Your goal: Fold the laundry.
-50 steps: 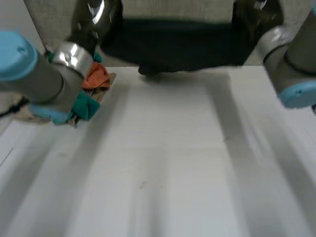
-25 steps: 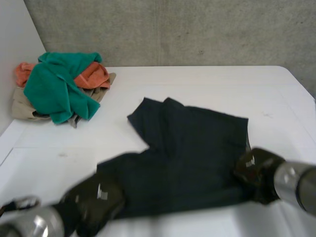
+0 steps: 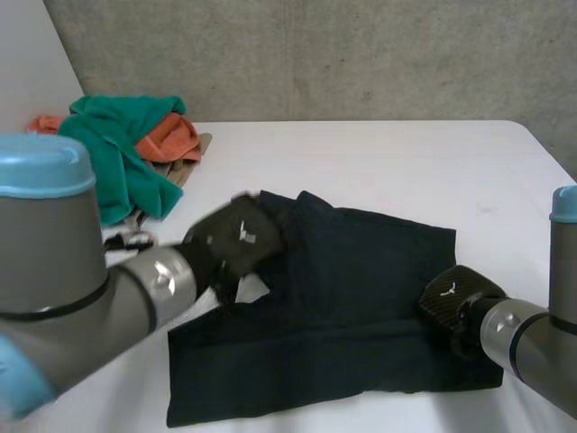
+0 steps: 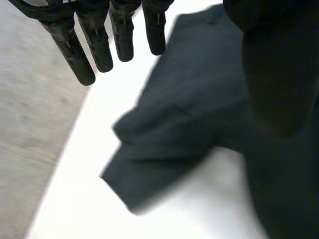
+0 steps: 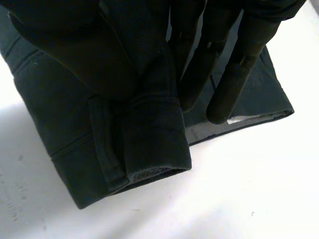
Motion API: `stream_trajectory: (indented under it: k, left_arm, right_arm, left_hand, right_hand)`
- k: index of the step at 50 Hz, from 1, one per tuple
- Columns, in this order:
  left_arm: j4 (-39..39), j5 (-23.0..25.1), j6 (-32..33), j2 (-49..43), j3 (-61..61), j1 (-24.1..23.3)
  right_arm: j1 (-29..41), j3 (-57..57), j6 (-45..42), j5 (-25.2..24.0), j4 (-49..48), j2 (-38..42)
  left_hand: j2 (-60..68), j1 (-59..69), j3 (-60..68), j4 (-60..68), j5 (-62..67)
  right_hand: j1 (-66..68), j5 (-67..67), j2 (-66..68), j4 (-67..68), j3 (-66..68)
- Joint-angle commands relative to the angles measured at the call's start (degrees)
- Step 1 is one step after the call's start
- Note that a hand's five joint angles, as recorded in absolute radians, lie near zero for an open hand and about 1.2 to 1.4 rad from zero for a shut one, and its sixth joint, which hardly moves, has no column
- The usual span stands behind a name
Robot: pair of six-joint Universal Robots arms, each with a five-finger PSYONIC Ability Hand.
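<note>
A dark garment (image 3: 361,298) lies spread on the white table (image 3: 406,162), with a folded flap at its far left. My left hand (image 3: 236,239) hovers over that left side, open; its straight fingers (image 4: 94,45) hold nothing above the cloth (image 4: 189,114). My right hand (image 3: 455,302) rests at the garment's near right corner. There its thumb (image 5: 75,40) and fingers (image 5: 234,74) pinch a thick hemmed fold of the cloth (image 5: 149,144).
A pile of green, orange and beige laundry (image 3: 117,153) sits at the table's far left by the wall. Bare table lies beyond the garment and to its right, where the table's edge (image 3: 550,162) runs.
The garment came down from the air onto the table. My left hand then let go of its near left corner and moved farther in over its left side. The right hand kept its grip.
</note>
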Motion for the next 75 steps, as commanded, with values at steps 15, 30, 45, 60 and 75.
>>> stream_trajectory:
  k: [15,30,45,60,75]
  left_arm:
    - [9.7,3.3,2.1,-33.5,24.9,4.0]
    - [6.7,-17.7,1.6,-24.2,12.7,3.9]
    - [9.9,-14.9,-2.3,-20.2,13.2,3.9]
    - [7.5,-0.3,-5.9,-35.0,28.0,4.3]
    - [5.1,-15.3,-3.6,-29.6,22.4,5.2]
  right_arm:
    - [-0.8,7.3,0.0,0.0,-9.5,-0.6]
    - [-0.1,7.9,0.0,0.0,-9.6,-3.4]
    - [-0.6,8.2,0.0,-0.1,-10.1,-3.6]
    - [-0.7,8.2,1.8,-0.7,-10.2,-3.7]
    - [-0.8,8.1,1.8,-2.3,-10.1,-3.8]
  left_hand:
    - [63.4,64.2,63.6,63.9,64.1]
    - [63.4,64.3,63.6,63.9,64.2]
    - [12.2,13.1,12.5,12.8,13.0]
    - [13.0,13.8,13.2,13.5,13.7]
    - [63.4,64.3,63.6,63.9,64.2]
  right_hand:
    - [17.0,11.5,12.8,11.4,12.1]
    - [17.0,11.5,12.8,11.4,12.1]
    - [17.0,11.5,12.8,11.4,12.1]
    - [17.0,11.5,12.8,11.4,12.1]
    - [17.0,11.5,12.8,11.4,12.1]
